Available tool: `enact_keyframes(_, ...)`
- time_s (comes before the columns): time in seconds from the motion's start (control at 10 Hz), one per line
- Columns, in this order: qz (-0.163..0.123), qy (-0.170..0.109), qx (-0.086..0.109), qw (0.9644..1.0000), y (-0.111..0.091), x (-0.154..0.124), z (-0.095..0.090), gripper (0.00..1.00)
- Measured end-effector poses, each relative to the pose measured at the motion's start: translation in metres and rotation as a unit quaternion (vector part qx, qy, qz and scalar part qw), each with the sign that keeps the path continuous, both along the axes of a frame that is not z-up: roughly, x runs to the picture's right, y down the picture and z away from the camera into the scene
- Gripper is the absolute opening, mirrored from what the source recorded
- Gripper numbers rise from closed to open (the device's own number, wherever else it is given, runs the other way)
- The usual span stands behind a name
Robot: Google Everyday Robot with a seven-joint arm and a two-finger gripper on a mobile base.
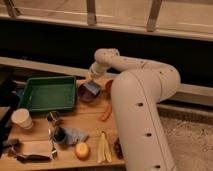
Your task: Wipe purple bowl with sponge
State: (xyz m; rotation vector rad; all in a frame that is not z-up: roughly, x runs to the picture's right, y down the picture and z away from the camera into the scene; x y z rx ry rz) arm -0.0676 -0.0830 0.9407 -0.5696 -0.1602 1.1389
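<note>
The purple bowl (88,94) sits on the wooden table (90,120) just right of the green tray. A blue sponge (93,88) hangs above it. My gripper (91,78) is at the end of the white arm (140,95), right above the bowl and holding the sponge. The arm hides the table's right part.
A green tray (48,93) stands at the left. A white cup (22,119), a metal can (53,117), a blue cloth (74,135), an apple (82,150), a banana (103,148), a red pepper (106,113) and a dark packet (30,157) lie on the table.
</note>
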Motion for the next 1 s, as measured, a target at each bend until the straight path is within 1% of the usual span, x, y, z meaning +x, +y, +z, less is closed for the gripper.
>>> enact_keyframes(0.2,0.001,-0.012,0.002,0.9999,-0.004,-0.009,0.007,0.0)
enact_keyframes(0.3,0.003,-0.021,0.001,0.9998,-0.001,-0.017,0.006,0.0)
enact_keyframes(0.5,0.004,-0.035,-0.003,0.9994,0.016,-0.03,-0.002,0.0)
enact_keyframes(0.6,0.005,-0.04,-0.009,0.9992,0.029,-0.036,-0.007,0.0)
enact_keyframes(0.7,0.009,-0.04,-0.014,0.999,0.042,-0.038,-0.013,0.0)
enact_keyframes(0.8,0.013,-0.036,-0.014,0.9992,0.048,-0.034,-0.017,0.0)
enact_keyframes(0.9,0.018,-0.03,-0.012,0.9993,0.049,-0.029,-0.02,0.0)
enact_keyframes(1.0,0.024,-0.025,-0.006,0.9994,0.044,-0.024,-0.02,0.0)
